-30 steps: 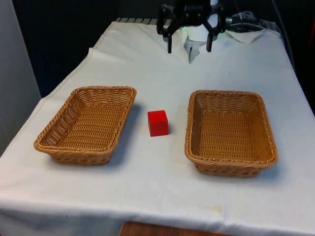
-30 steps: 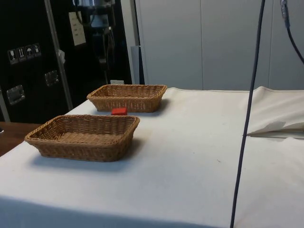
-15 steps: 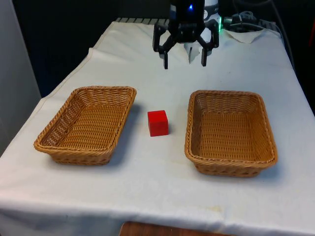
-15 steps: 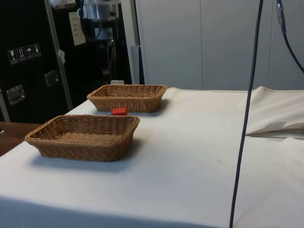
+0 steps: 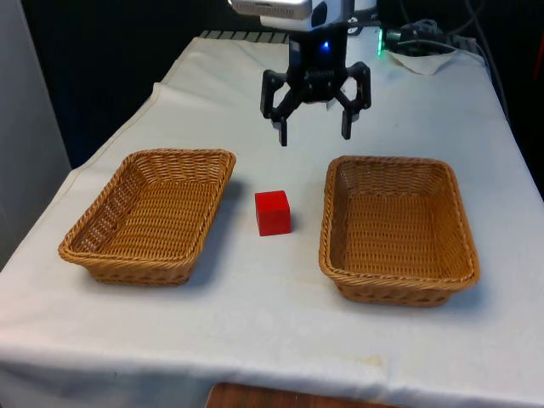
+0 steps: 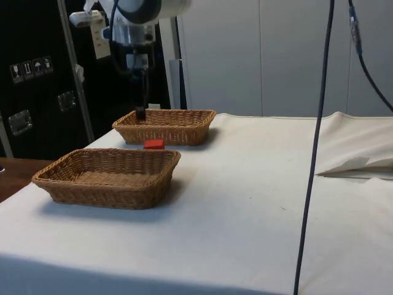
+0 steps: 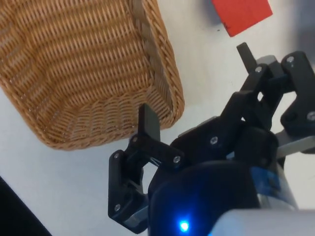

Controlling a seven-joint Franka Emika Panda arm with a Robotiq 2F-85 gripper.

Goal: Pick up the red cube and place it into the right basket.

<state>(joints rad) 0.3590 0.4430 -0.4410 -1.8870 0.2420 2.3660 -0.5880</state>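
The red cube [image 5: 273, 212] sits on the white cloth between two wicker baskets, one at the front view's left [image 5: 98, 228] and one at the front view's right [image 5: 327, 212]. My black gripper [image 5: 314, 136] hangs open above the cloth, beyond the cube and clear of it, with nothing between its fingers. In the side view the gripper [image 6: 140, 114] is by the far basket [image 6: 164, 125], and the cube [image 6: 154, 144] lies between that and the near basket [image 6: 107, 175]. The wrist view has the open gripper [image 7: 196, 83], the cube [image 7: 242, 14] ahead of it and a basket [image 7: 88, 73] beside it.
Crumpled cloth and cables [image 5: 422, 49] lie at the far end by the robot's base. A black cable [image 6: 314, 147] hangs down in front of the side view. The table's edges drop off on both sides in the front view.
The gripper has come down and forward from the far end towards the cube, staying open. The cube and both baskets have not moved.
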